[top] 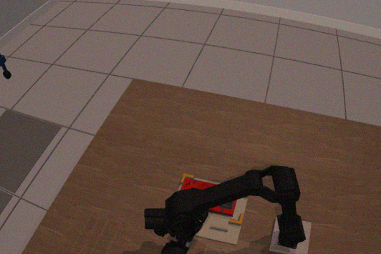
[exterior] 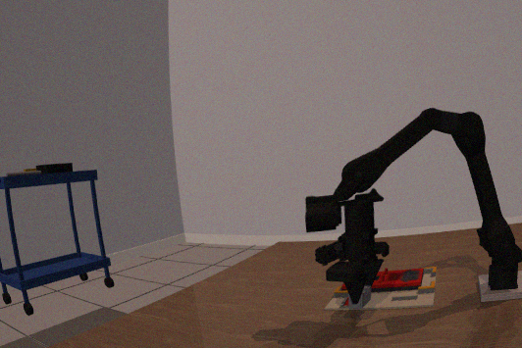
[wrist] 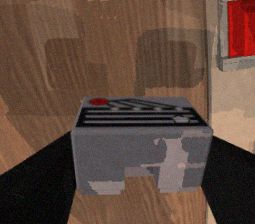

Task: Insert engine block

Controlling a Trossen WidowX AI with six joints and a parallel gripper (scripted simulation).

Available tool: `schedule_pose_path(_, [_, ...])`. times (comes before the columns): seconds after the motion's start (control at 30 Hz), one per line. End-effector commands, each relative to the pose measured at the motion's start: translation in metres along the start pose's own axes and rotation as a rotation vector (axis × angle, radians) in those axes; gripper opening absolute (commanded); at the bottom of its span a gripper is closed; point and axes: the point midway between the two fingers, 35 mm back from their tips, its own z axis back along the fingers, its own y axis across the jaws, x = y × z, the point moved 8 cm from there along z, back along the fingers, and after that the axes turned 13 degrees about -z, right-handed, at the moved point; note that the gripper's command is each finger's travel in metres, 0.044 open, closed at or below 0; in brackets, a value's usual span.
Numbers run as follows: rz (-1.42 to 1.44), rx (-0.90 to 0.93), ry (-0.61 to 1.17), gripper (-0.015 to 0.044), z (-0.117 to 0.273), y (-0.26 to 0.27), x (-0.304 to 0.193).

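The grey engine block [wrist: 137,155] [exterior: 365,295] has a striped top with a red cap and a notch in its lower edge. My gripper [wrist: 136,138] [exterior: 357,299] is shut on it, with a black finger at each side. In the wrist view it is over wood beside the board's left edge; its height above the surface is unclear. The red car body [top: 196,184] [exterior: 419,278] lies on the pale board [top: 227,237] [exterior: 423,300] [wrist: 237,100], partly behind the arm. The opening and rib cannot be made out.
A red piece [wrist: 242,30] in a grey holder is at the wrist view's upper right. Orange corner brackets [top: 237,220] stand around the car body. A small grey bar [top: 218,229] is on the board. A blue cart [exterior: 54,269] stands beyond the table.
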Motion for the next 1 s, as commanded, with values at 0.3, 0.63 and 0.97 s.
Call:
schedule_pose_path(0.3, [-0.006, -0.002, 0.007, 0.0000, -0.022, -0.001, -0.001])
schedule_pose_path(0.63, [-0.006, -0.002, 0.007, 0.0000, -0.035, -0.001, -0.001])
schedule_pose_path(0.97, [-0.006, -0.002, 0.007, 0.0000, -0.051, -0.001, -0.002])
